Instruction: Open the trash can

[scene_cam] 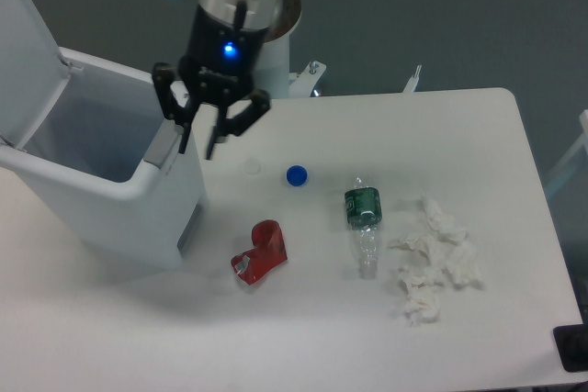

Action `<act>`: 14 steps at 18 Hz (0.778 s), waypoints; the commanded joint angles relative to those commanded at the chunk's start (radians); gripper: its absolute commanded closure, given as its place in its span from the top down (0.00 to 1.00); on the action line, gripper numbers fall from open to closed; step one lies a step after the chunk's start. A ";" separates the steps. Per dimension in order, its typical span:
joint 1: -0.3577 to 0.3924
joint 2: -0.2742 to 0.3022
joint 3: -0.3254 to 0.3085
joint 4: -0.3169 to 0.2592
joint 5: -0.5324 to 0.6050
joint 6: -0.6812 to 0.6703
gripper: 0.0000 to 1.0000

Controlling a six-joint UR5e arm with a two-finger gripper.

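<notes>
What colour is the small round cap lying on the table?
Blue; the small round plastic cap shows clearly in the fixed camera view.

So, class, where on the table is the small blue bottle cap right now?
The blue cap lies left of centre on the table, between the trash can and the plastic bottle, above the red crushed item.

My hand (198, 147) is black, with a small blue light glowing on the wrist above it, and the arm section above that is silvery grey with pale blue joints. The trash can (119, 192) is white all over, lid included, its inside shading to a soft blue-grey. The counter (478, 135) is white. On it sit a round blue cap (296, 174), a crushed red can (260, 252), a clear bottle (364, 224) with a dark green label, and crumpled white tissues (432, 259).
</notes>
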 joint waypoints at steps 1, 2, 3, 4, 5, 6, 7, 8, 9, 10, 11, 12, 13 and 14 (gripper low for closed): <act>0.011 -0.008 0.006 0.000 0.040 0.005 1.00; 0.019 -0.038 0.006 0.000 0.095 0.038 1.00; 0.020 -0.061 0.006 0.000 0.155 0.110 1.00; 0.025 -0.074 0.006 -0.003 0.198 0.188 1.00; 0.032 -0.101 0.009 0.005 0.218 0.246 1.00; 0.054 -0.132 0.009 0.021 0.218 0.282 1.00; 0.074 -0.158 0.006 0.035 0.218 0.299 1.00; 0.080 -0.190 0.008 0.041 0.221 0.322 1.00; 0.082 -0.218 0.008 0.041 0.223 0.365 1.00; 0.086 -0.245 0.008 0.041 0.230 0.429 1.00; 0.098 -0.277 0.008 0.041 0.255 0.502 1.00; 0.108 -0.305 0.008 0.041 0.290 0.571 1.00; 0.112 -0.325 0.005 0.041 0.328 0.636 1.00; 0.115 -0.334 0.006 0.040 0.364 0.693 1.00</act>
